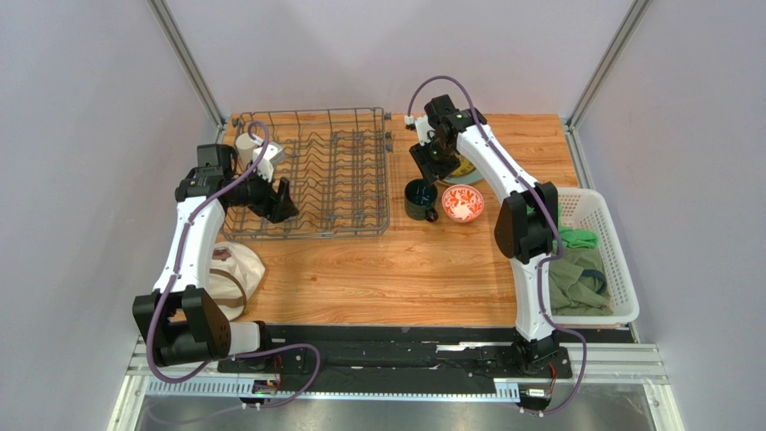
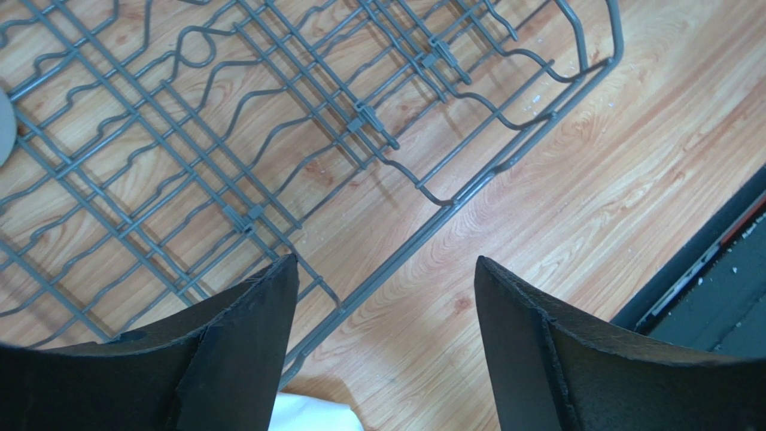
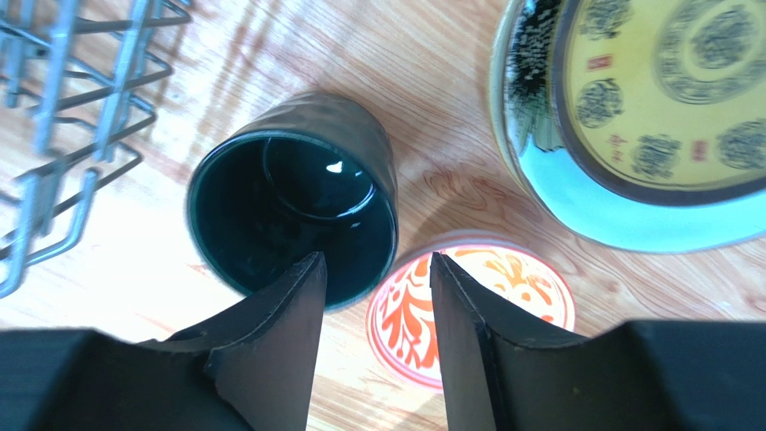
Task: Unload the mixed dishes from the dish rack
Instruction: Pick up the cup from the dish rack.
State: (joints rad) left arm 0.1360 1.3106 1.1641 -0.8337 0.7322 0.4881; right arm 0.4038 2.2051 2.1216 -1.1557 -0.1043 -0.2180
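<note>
Beneath the right end effector sits the mug.

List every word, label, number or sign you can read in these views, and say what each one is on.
No text can be read anywhere.
yellow-and-dark patterned plate: small red stamp-like marks, too small and blurred to read.
dark green mug, small red-and-white bowl, dish rack: no lettering visible.

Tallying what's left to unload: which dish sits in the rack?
The beige handleless cup, in the rack's far left corner; the dark green mug, red-and-white bowl and patterned plate stand on the table.
</note>
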